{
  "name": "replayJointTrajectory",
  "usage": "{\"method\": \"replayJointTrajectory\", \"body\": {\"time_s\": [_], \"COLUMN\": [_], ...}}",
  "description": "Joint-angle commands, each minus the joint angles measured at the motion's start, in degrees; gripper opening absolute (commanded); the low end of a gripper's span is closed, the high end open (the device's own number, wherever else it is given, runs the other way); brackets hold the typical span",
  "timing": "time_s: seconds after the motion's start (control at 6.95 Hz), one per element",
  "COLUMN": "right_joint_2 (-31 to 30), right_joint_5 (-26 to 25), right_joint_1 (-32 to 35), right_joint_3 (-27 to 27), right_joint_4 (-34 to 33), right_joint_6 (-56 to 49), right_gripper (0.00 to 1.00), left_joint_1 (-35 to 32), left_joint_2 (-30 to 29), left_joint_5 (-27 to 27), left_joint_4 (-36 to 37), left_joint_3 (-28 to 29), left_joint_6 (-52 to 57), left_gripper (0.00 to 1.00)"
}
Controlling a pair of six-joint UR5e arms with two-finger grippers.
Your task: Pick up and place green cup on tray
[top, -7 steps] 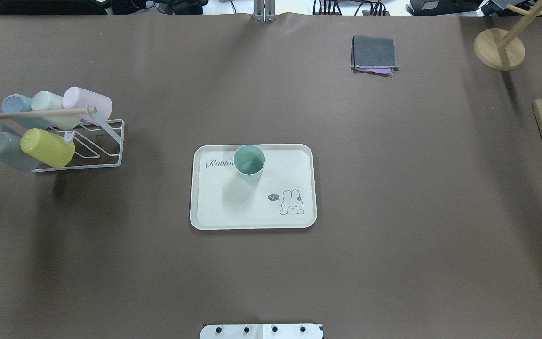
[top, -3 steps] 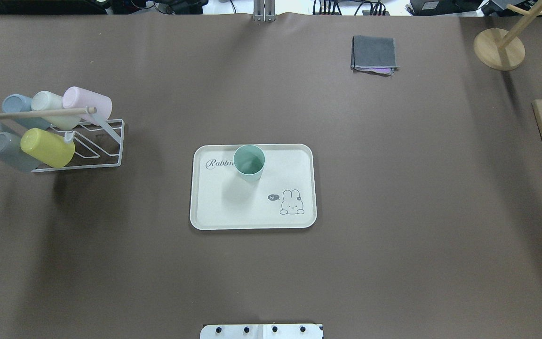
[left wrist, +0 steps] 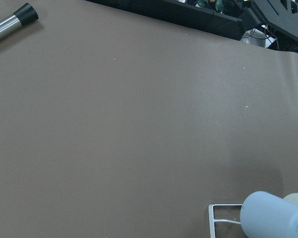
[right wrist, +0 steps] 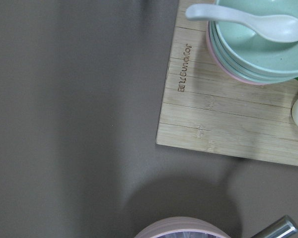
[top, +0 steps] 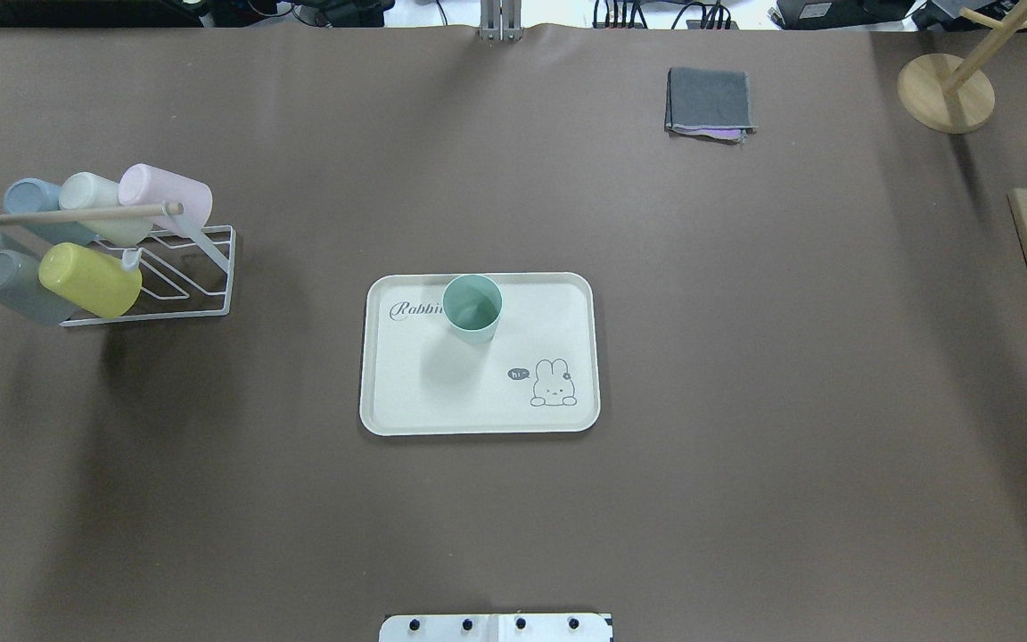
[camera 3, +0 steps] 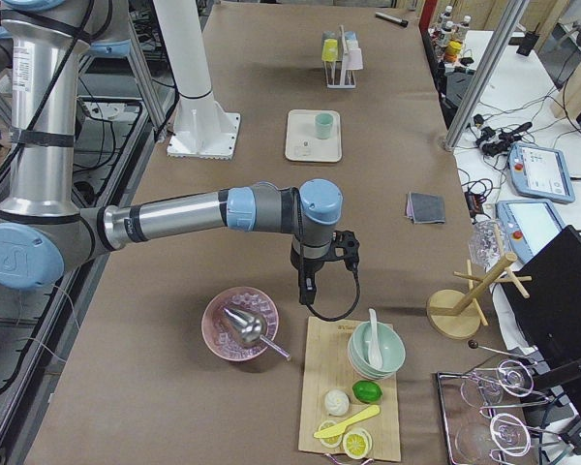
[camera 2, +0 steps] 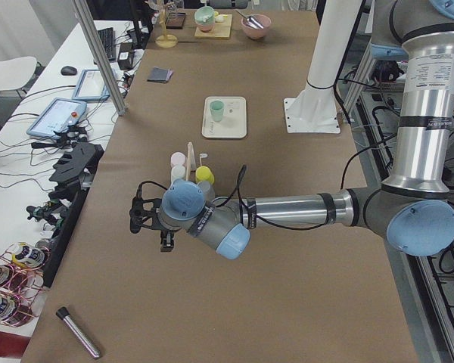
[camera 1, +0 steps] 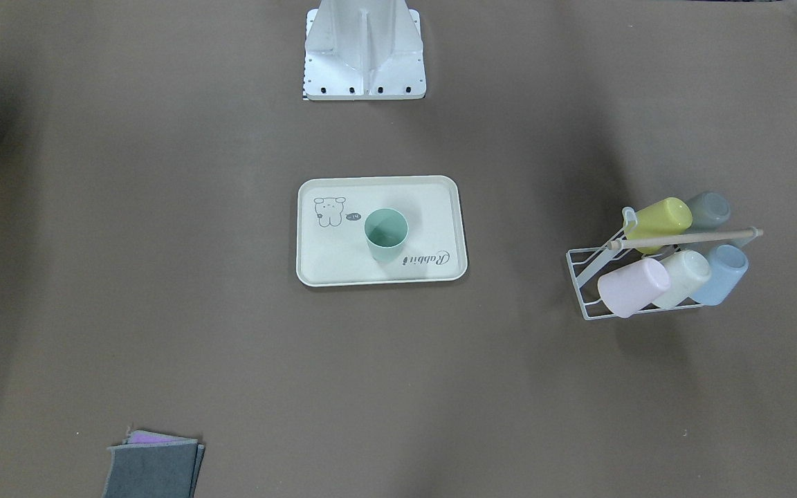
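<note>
Since the green cup [top: 472, 308] stands straight up with its mouth on top, on the flat floor of the tray [top: 406, 392], it looks steady and safe. It sits inside the raised rim, close to the long side of the tray that is far from the robot. It hides the end of the word "Rabbit". The little bunny drawing on the tray is apart from the cup and easy to see. I think the job is done, because the cup is on the tray and nothing holds it.

The left tool [camera 2: 145, 219] hangs over the tabletop [top: 745, 357], well away from the tray, out past the wire rack [top: 201, 267]. It shows only from the side, but it is wide open.

The right tool [camera 3: 306, 289] is far from the tray on the other side, near a wooden board [right wrist: 228, 114] with bowls [right wrist: 258, 44] on it. That one is wide open too. My guess is that both arms wait far out so they cannot bump the cup.

The wire rack stands well apart from the tray, on the robot's left of it. Other cups lean tipped on it, maybe so water can run out. The yellow-green cup [top: 90, 278] is one of them, and it is not the cup for this job.
</note>
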Motion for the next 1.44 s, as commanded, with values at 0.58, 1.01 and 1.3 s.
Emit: {"method": "replayJointTrajectory", "body": {"time_s": [0.58, 1.01, 1.3], "right_joint_2": [-0.1, -0.1, -0.3], "right_joint_5": [0.1, 0.6, 0.6], "right_joint_1": [0.9, 2.0, 2.4], "right_joint_3": [0.0, 0.5, 0.6], "right_joint_4": [0.0, -0.1, -0.1], "right_joint_6": [-0.2, -0.2, -0.1], "right_gripper": [1.00, 1.00, 1.00], "left_joint_1": [2.1, 1.4, 1.7], "left_joint_2": [1.0, 0.9, 0.9], "left_joint_5": [0.8, 0.8, 0.9], "left_joint_4": [9.2, 9.8, 18.0], "left_joint_3": [-3.4, -3.8, -6.7], "left_joint_6": [0.4, 0.3, 0.3], "left_gripper": [0.98, 0.98, 0.98]}}
